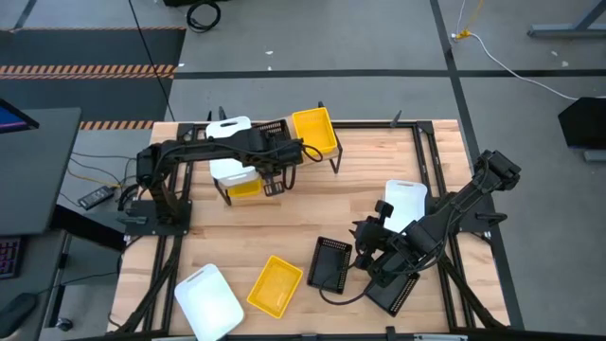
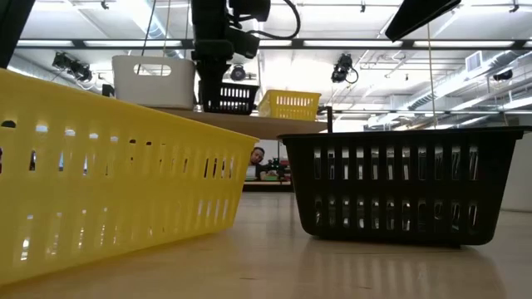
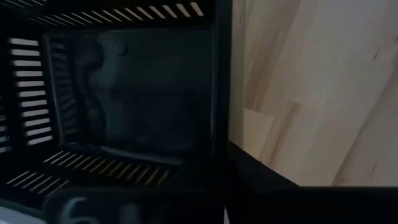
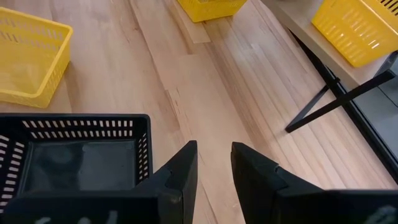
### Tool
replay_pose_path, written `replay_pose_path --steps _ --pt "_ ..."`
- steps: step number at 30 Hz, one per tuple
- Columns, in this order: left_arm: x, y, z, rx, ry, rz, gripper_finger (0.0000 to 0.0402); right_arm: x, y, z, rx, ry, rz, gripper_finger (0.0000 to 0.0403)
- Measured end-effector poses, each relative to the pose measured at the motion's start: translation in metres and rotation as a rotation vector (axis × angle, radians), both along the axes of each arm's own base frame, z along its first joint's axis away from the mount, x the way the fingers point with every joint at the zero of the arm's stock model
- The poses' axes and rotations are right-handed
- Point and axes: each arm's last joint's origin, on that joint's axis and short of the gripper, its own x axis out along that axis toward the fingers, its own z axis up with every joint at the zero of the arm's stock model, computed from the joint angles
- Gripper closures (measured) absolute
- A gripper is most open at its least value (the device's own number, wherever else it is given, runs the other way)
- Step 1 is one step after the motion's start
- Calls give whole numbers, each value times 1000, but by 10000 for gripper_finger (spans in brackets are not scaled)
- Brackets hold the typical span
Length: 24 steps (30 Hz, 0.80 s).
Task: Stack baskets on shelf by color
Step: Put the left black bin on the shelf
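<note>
On the shelf stand a white basket, a black basket and a yellow basket, side by side. My left gripper comes down from above at the black basket's end toward the white one and is shut on it. My right gripper hovers open over the bare table, beside another black basket, with nothing between its fingers. A yellow basket and a white basket lie near the table's front edge. My left gripper has the black basket's side wall between its fingers, one finger inside the basket and one outside. The fingers point steeply down from above. The basket stands upright with its bottom on the shelf. The fingertips themselves are lost in the dark of the wrist view.
A white basket and a yellow one sit by the shelf's near edge. Another white basket lies by the right arm, and a black one lies under it. The shelf's thin black legs stand on the tabletop.
</note>
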Motion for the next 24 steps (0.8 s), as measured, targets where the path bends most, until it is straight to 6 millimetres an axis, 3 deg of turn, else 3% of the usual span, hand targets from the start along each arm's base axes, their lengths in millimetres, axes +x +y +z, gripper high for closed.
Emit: replay_pose_path --steps 24 --pt "3 5 1 40 -36 19 361 1 1 0 20 -4 4 300"
